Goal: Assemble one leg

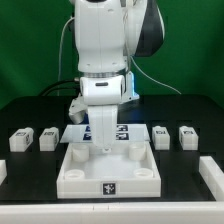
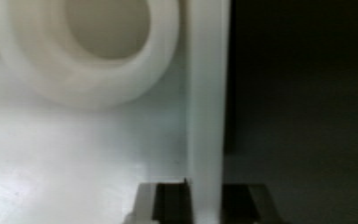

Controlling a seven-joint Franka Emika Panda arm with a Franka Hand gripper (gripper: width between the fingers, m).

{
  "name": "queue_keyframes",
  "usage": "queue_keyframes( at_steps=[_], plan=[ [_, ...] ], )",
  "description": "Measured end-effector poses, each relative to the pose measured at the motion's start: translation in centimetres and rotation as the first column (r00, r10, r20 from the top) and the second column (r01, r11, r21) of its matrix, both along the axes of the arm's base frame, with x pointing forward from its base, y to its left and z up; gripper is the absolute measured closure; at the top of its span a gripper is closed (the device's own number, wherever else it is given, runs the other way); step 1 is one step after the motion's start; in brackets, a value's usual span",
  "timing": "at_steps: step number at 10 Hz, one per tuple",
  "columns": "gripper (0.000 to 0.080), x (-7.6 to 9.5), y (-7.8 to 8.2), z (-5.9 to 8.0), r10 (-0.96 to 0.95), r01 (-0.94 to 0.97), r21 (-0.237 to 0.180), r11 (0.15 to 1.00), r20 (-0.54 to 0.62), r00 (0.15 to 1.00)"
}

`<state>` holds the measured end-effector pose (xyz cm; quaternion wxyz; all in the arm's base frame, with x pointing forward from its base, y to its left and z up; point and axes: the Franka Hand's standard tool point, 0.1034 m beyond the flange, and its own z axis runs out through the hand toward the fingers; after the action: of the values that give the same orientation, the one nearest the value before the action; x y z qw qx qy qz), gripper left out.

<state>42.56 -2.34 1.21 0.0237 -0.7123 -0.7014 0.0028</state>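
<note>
The large white tray [image 1: 82,172] lies in the middle of the black table. My gripper [image 1: 103,143] is down at the tray's far wall. In the wrist view my gripper [image 2: 204,203] has its two dark fingers [image 2: 163,203] on either side of the tray's thin upright wall [image 2: 202,100], pressed against it. A round corner hole [image 2: 87,50] of the tray is close by. Four small white legs with tags stand in a row: two on the exterior view's left [image 1: 20,138] [image 1: 47,138] and two on its right [image 1: 160,135] [image 1: 186,135]. None is held.
The marker board [image 1: 125,130] lies behind the tray, partly hidden by the arm. White blocks stand at the table's edges on the exterior view's left [image 1: 3,170] and right [image 1: 212,172]. A green wall closes the back.
</note>
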Motion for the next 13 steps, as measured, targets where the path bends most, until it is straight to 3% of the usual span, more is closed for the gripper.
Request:
queue_keyframes(
  at_steps=[3,6,10,13],
  plan=[
    [0.0741,0.7,0.7,0.0,-0.014,0.014,0.003,1.000,0.006,1.000],
    [0.0741,2.6,4.4,0.1,-0.035,0.035,0.023,0.999,0.023,0.999],
    [0.0741,5.5,7.6,0.1,-0.034,0.032,0.052,0.998,0.042,0.999],
    [0.0741,6.2,8.4,0.0,-0.035,0.032,0.058,0.998,0.048,0.998]
  ],
)
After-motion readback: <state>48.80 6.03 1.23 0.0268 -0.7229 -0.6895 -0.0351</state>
